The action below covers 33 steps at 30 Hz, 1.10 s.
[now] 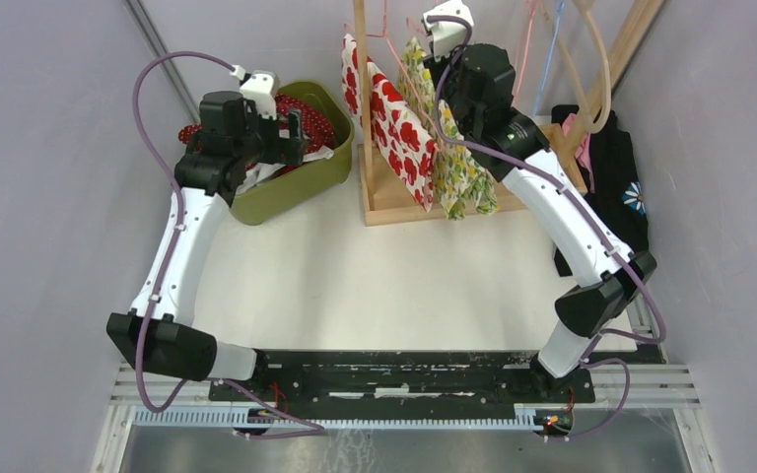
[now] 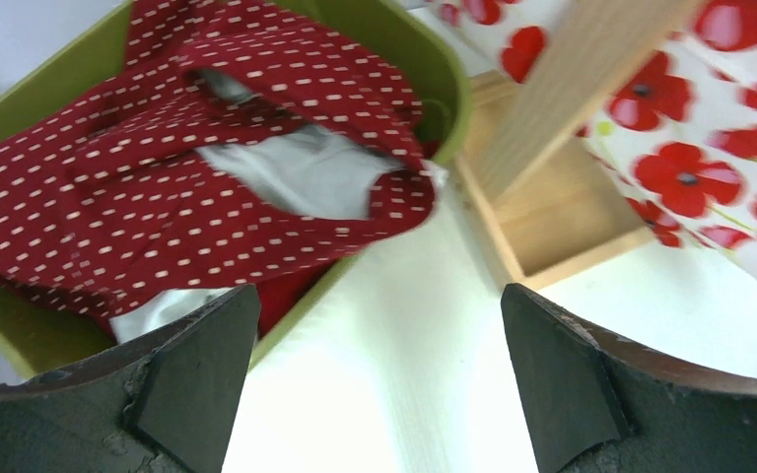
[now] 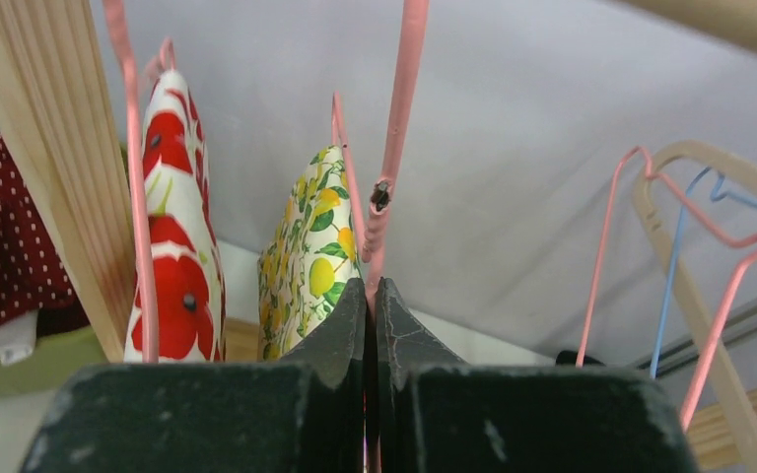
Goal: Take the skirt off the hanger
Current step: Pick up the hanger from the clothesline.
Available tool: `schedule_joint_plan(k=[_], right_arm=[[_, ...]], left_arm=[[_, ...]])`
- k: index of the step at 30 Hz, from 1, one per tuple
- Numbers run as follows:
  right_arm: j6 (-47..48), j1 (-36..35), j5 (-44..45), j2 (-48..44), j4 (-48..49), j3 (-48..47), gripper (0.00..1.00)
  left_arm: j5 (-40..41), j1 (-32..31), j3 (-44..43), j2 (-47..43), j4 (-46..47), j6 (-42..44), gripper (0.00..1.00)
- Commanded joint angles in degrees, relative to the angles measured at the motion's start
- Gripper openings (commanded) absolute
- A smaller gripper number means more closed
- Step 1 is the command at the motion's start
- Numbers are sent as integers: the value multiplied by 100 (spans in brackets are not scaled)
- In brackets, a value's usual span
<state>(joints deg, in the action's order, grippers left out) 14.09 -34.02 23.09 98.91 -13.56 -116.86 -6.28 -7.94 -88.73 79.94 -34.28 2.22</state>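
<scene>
Contact with the rack's load was made by the right gripper (image 3: 373,291), whose jaws were clamped together on a thin pink wire hanger (image 3: 391,148) just short of its twisted neck, presumably so that the wire could be steadied while cloth was drawn off. The yellow lemon-printed skirt (image 3: 310,256), judged to be the task's garment, was hung on the light wooden rack (image 1: 394,202), just beside a white poppy-printed skirt (image 3: 172,276); whether the pinched wire was its own could not be settled. The left gripper (image 2: 379,301) was spread wide and empty over the rim of an olive-green plastic bin (image 2: 448,69), in which a red white-dotted garment (image 2: 108,197) was lying. The pinch was shown only by the right wrist view; both arms' reach over the white desk (image 1: 384,286) was shown only from above.
</scene>
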Motion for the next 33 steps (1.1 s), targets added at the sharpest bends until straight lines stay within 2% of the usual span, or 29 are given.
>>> schedule_joint_plan(k=[1,10,19,28,33], right_arm=[[-99,5,115,-627,266,493,1],[-84,14,301,-1472,64,1705,1],[-345,22,287,-1853,-191,1776,1],[-358,14,165,-3094,-1169,2685,1],[-456,15,-220,-3657,-1994,2847,1]], left_arm=[[-483,-534,6,-478,40,226,99],[-470,-1526,146,-848,165,-311,99],[334,-3057,125,-710,407,-603,100],[753,-3151,59,-667,353,-360,100],[815,-3230,-32,-528,300,-348,100]])
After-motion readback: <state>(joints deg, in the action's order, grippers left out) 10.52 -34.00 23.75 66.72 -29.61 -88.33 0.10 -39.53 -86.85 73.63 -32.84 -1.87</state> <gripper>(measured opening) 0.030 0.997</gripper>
